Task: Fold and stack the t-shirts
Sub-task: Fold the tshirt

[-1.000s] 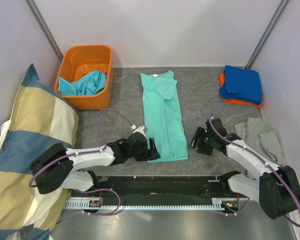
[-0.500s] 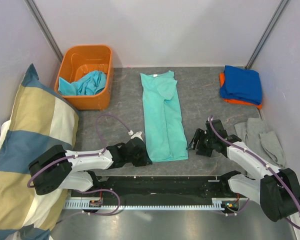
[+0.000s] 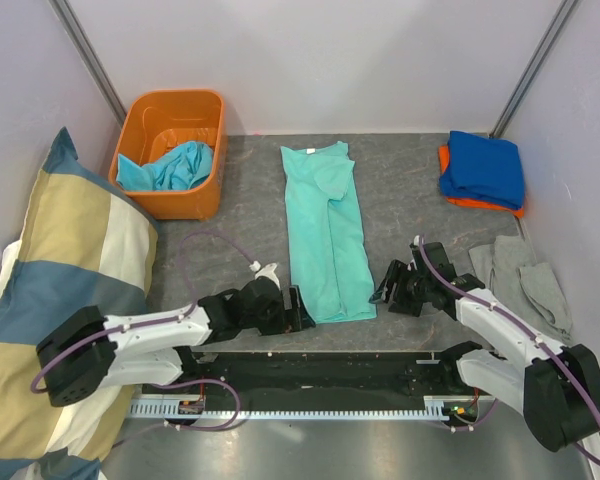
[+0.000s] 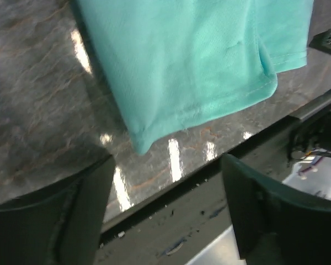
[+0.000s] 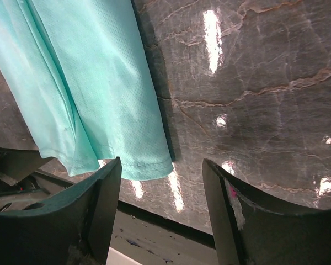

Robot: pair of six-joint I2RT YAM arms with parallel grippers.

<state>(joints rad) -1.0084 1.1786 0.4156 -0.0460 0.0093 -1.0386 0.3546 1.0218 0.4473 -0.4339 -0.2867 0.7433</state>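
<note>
1. Mint-teal t-shirt (image 3: 327,235): thin soft knit, light, no stiffness. It will sag from any pinch, so I'd lift both hem corners together.
2. It lies flat on the worktop (image 3: 230,215) as a long lengthwise-folded strip, with the near hem between the two end effectors.
3. Left end effector (image 3: 298,308): fingers wide apart, holding nothing. Hem's left corner is just ahead of it, clear of both fingers.
4. Right end effector (image 3: 385,290): also wide open and empty. Hem's right corner is just to its left, probably not touching, though the wrist view is oblique.
5. Grasp: pinch each corner through all layers, since they look loose and could slide apart.
6. Edges: the worktop's near edge is right behind both end effectors, so little room there. Open surface lies ahead along the strip.
7. Grey cloth (image 3: 525,270) is just right of the right end effector, and the blue-on-orange folded stack (image 3: 483,165) is far ahead-right. Orange tub (image 3: 175,203) with turquoise shirts (image 3: 170,165) is far ahead-left of the left one.
</note>
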